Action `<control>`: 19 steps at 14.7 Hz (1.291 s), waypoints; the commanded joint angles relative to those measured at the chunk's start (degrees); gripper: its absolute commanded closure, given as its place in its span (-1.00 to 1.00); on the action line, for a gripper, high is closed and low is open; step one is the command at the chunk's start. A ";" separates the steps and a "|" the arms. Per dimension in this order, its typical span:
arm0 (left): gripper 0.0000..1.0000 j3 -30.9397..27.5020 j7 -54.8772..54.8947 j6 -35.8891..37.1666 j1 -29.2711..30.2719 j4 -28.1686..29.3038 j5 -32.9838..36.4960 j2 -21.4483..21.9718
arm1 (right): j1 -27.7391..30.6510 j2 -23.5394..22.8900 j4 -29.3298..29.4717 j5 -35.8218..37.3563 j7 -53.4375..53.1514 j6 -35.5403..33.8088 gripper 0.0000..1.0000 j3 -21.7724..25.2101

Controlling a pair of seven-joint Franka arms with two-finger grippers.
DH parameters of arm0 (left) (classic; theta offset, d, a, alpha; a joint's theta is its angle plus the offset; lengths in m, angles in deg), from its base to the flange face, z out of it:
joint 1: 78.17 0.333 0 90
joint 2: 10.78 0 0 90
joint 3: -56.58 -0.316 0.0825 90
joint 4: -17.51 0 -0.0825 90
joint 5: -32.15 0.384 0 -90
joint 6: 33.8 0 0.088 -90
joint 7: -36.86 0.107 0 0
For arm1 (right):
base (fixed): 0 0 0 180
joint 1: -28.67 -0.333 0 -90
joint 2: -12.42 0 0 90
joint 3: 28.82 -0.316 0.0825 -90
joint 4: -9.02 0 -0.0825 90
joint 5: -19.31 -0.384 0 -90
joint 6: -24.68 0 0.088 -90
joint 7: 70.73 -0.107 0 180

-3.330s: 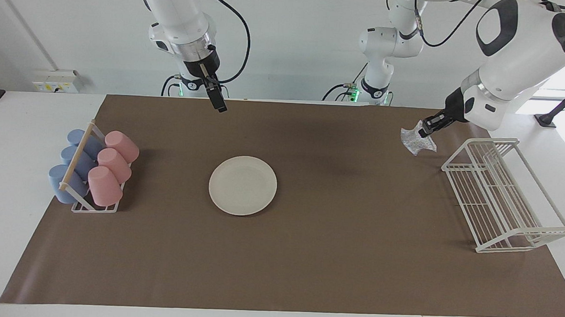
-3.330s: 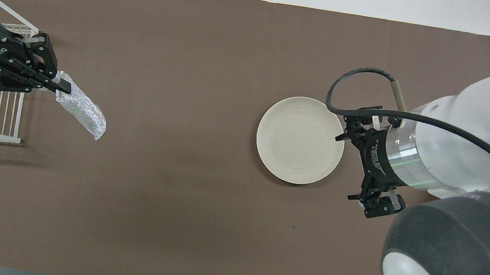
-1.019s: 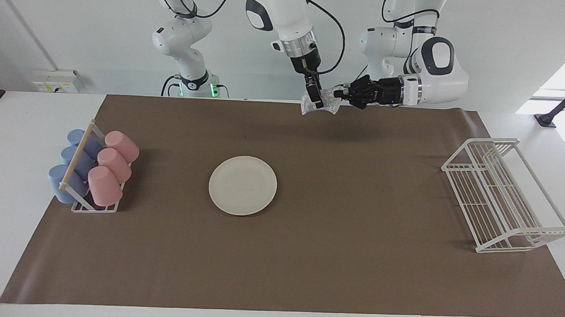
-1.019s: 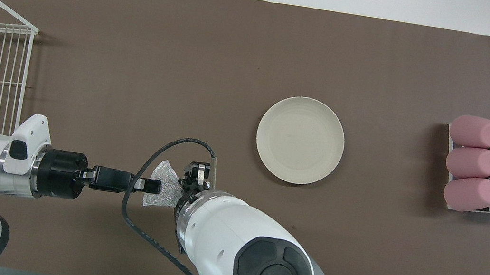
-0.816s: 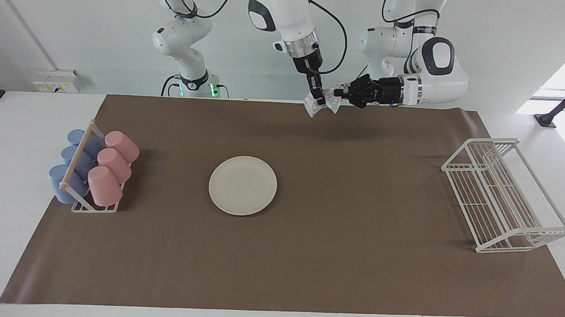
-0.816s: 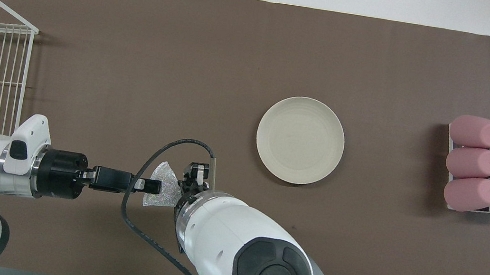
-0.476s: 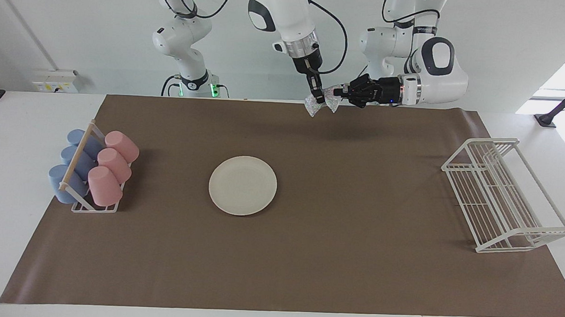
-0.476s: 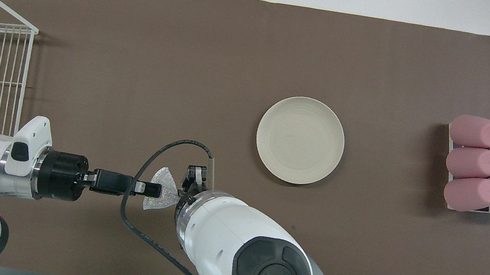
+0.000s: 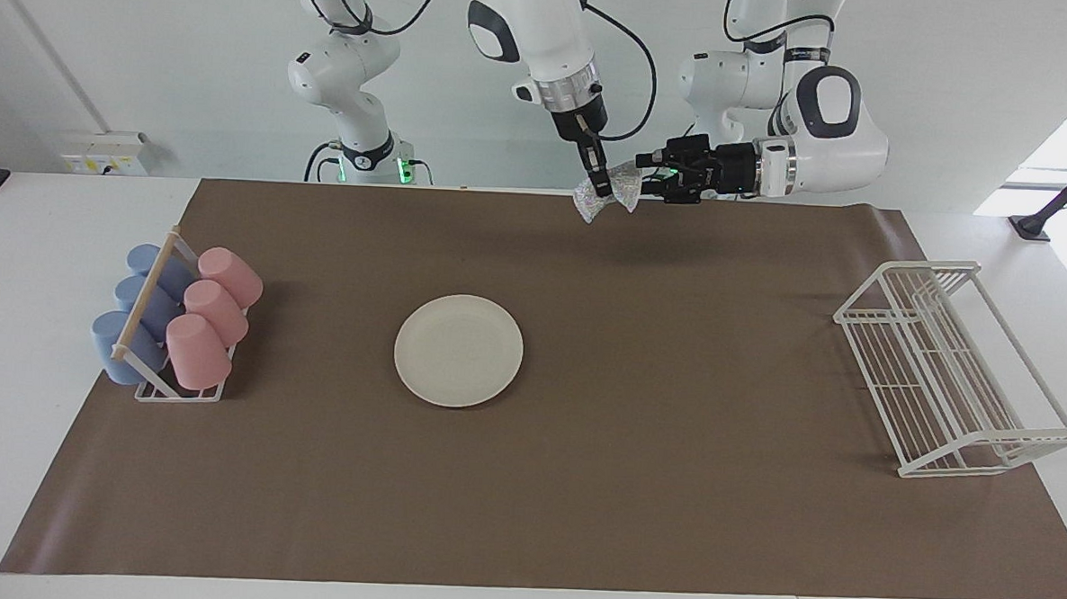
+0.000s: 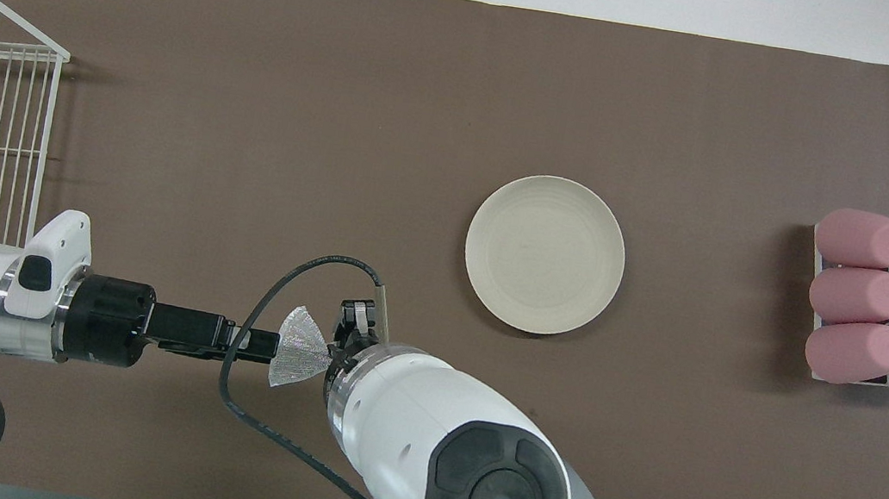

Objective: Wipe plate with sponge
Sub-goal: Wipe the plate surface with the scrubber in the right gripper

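Facing view: right hand (image 9: 603,191) pinches the sponge (image 9: 608,197) shut, left hand (image 9: 649,173) spread open just beside it.

Facing camera sits high across the table (image 9: 68,225), looking back at my two arm bases along its top edge, whole brown mat (image 9: 669,485) in frame. Overhead camera hangs above my own end, pointing forward and steeply down, my arms entering from below. Both share the mat, plate (image 9: 458,350), cup rack (image 9: 172,324) and wire rack (image 9: 949,372), half a turn apart.
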 commanded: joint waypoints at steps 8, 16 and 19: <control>-1.00 -0.32 -9.52 -0.83 5.21 -6.92 21.87 -0.37 | 15.35 -5.45 -14.48 -0.05 43.08 15.20 1.00 -0.12; -1.00 -0.14 -15.85 -4.96 4.95 -14.05 51.39 -5.29 | 17.89 -15.04 -16.52 -0.31 47.22 25.09 1.00 -0.12; -1.00 0.21 -18.12 -9.26 3.46 -13.61 61.25 -5.29 | 22.63 -15.48 -16.52 -0.31 55.63 25.01 1.00 -0.12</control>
